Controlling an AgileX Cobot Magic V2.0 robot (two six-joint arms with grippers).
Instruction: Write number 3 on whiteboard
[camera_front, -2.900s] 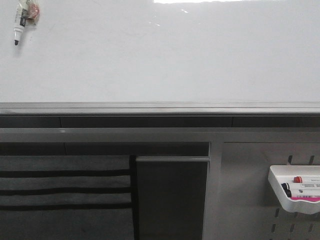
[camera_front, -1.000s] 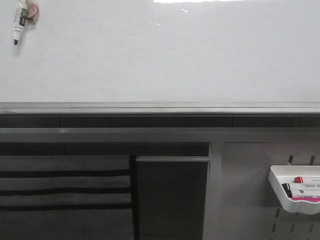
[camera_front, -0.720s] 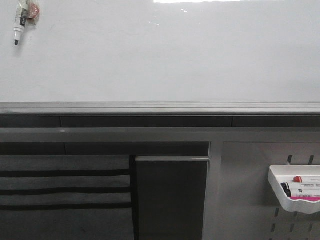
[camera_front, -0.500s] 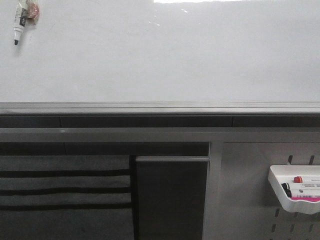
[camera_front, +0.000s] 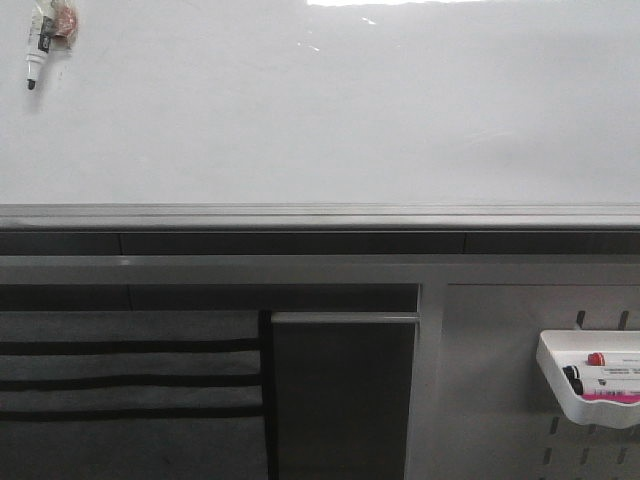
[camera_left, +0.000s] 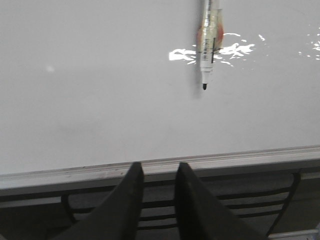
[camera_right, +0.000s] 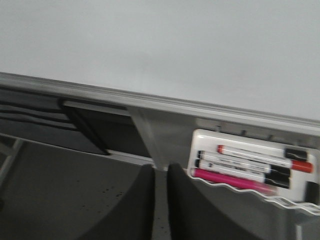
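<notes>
Front view: we see the whiteboard (camera_front: 330, 110) filling the upper half of the scene, its glossy white face bare of any writing, so no number 3 is visible on it. A grey rail (camera_front: 320, 216) runs along its lower edge. A marker (camera_front: 36, 50) hangs at the board's upper left corner, tip down, with a small reddish patch beside its barrel. Below the rail, at lower right, a white tray (camera_front: 590, 388) is mounted on a grey perforated panel (camera_front: 490, 380) and holds several markers. No arm appears in this view.

Left wrist view: we see the left fingers (camera_left: 156, 172) as two dark prongs with a narrow gap between them, holding nothing. They lie in front of the rail (camera_left: 160, 167), apart from the board (camera_left: 100, 90). The hanging marker (camera_left: 207, 45) points its black tip down, well apart from the fingers; glare spots flank it.

Right wrist view: we see the right fingers (camera_right: 161, 172) nearly closed, a thin slit between them, with nothing gripped. The tray (camera_right: 250, 170) sits just beside them, holding a red-capped marker (camera_right: 265, 156), black-capped ones and a pink one (camera_right: 232, 181). The picture is somewhat blurred.
</notes>
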